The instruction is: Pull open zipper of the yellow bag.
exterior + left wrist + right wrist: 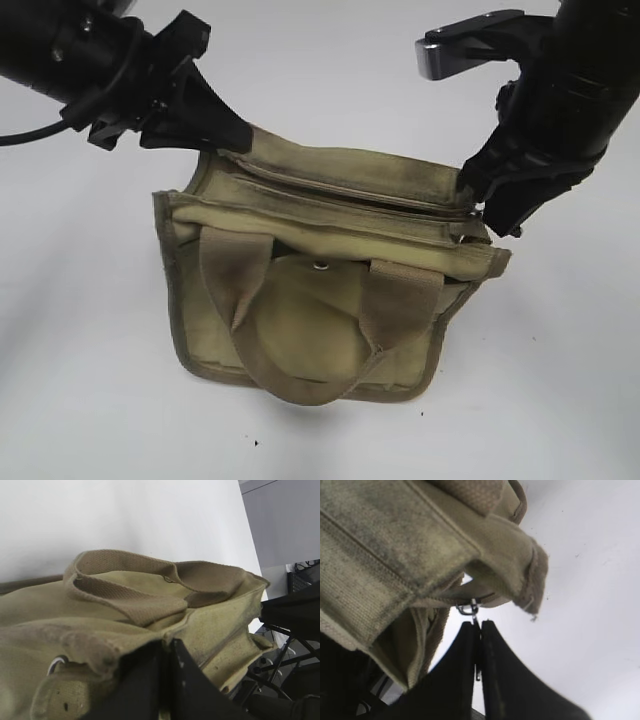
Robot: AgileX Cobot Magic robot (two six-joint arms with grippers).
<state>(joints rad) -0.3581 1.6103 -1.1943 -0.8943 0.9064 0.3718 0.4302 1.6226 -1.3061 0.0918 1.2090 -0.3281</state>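
Exterior view: yellow bag (330, 300) lies on a white table (90, 380), handles (300, 385) and rounded flap toward the camera, a small silver snap (321, 266) just showing above the flap. Zipper (350, 200) runs along the bag's top edge between the two arms; whether its teeth are parted cannot be made out, and the bag's inside is hidden. Left gripper (240, 138) meets the bag's upper left corner; its fingertips are lost against the fabric there. Left wrist view shows those jaws pressed together on a fold of canvas, most of the gripper cut off at the bottom edge. Right gripper (479, 623) sits at the bag's right end, jaws closed together, pinching the thin metal pull tab (470, 608) of the zipper; the tab's far end is tucked under the canvas.
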